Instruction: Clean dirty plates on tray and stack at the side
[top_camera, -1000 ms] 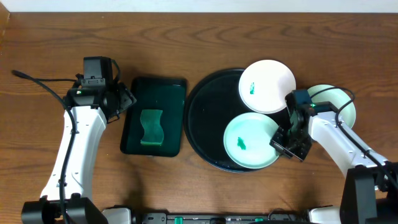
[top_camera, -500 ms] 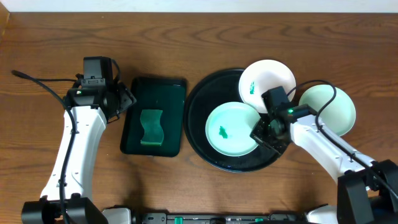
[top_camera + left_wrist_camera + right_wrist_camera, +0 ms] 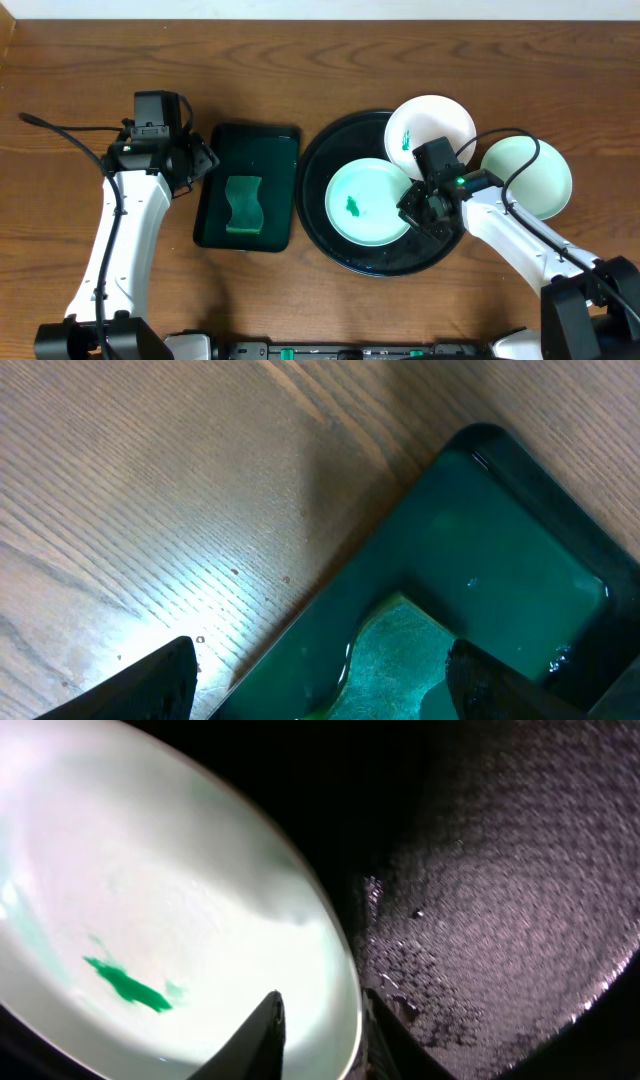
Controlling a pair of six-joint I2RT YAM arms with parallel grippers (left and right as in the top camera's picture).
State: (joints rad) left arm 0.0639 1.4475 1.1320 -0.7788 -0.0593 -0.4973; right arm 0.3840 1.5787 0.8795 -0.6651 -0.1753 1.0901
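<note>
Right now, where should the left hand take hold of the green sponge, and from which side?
Grip the sponge across its shorter width, on its two wavy long sides, coming straight down from above. It lies flat inside the small rectangular tray, whose raised walls would probably block a sideways approach.

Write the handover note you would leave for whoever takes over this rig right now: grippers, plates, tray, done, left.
Left gripper: open, empty, at the edge of the sponge tray.
Right gripper: open, jaws astride the rim of the smeared mint plate on the black tray.
White plate: smeared, overhanging the tray's far-right rim.
Second mint plate: on the table right of the tray, no smear visible.
Done: perhaps that one plate.
Left: wipe both smeared plates with the green sponge, then stack.
</note>
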